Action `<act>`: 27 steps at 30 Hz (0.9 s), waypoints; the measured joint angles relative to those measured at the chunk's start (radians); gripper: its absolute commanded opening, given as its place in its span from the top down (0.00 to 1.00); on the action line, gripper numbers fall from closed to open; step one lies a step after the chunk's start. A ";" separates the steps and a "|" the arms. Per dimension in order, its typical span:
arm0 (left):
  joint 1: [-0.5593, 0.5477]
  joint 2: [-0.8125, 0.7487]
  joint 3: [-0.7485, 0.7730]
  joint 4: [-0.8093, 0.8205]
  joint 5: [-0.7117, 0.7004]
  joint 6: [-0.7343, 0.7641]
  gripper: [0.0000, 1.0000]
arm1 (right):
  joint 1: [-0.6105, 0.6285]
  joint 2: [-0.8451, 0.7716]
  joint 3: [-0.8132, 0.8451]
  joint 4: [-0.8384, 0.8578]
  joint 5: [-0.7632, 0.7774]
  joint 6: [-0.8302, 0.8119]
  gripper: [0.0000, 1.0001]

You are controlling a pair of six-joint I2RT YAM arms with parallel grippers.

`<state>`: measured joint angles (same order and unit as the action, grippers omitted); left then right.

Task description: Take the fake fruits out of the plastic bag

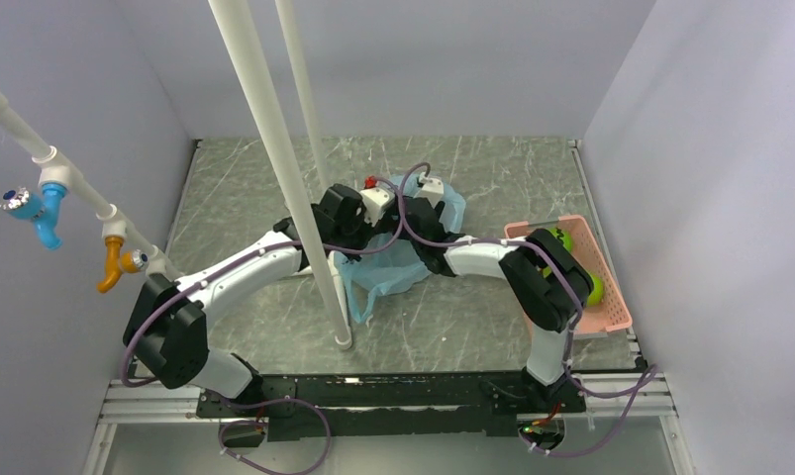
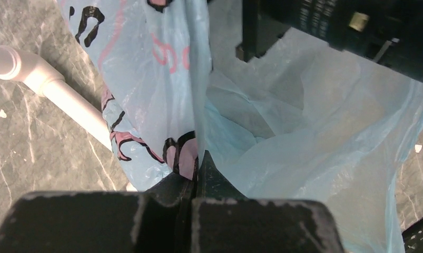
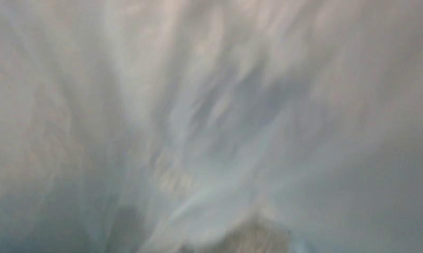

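Observation:
The light blue plastic bag (image 1: 398, 269) lies crumpled at the table's middle, between both arms. My left gripper (image 1: 361, 240) is shut on the bag's printed edge, and the left wrist view shows its jaws (image 2: 197, 168) closed on the film, holding the bag (image 2: 304, 132) open. My right gripper (image 1: 405, 220) reaches into the bag with its fingers hidden. The right wrist view is filled with blurred bag film (image 3: 209, 105). No fruit shows inside the bag. Green fake fruits (image 1: 595, 289) lie in the pink tray (image 1: 616, 315).
A white pole (image 1: 284, 168) stands just in front of the left arm, its foot (image 1: 344, 341) on the table near the bag. It also shows in the left wrist view (image 2: 56, 89). The pink tray sits at the table's right edge, behind the right arm's elbow (image 1: 546, 282).

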<state>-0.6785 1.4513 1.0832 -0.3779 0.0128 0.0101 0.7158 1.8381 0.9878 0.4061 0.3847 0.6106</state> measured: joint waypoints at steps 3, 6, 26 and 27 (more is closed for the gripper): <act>0.000 0.013 0.012 -0.005 -0.001 -0.003 1.00 | -0.019 0.060 0.048 -0.003 0.011 0.080 0.01; 0.001 0.019 0.017 -0.003 -0.002 -0.006 1.00 | -0.026 0.126 0.136 -0.059 0.056 0.179 0.01; 0.002 0.035 0.029 0.000 -0.014 0.002 1.00 | -0.062 0.275 0.234 -0.053 0.109 0.413 0.54; 0.001 0.035 0.029 0.002 -0.014 0.005 1.00 | -0.068 0.275 0.219 -0.022 0.093 0.414 0.59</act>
<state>-0.6773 1.4860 1.1122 -0.3759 -0.0013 0.0151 0.6476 2.1136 1.2072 0.3843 0.4774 1.0241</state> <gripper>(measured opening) 0.012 0.487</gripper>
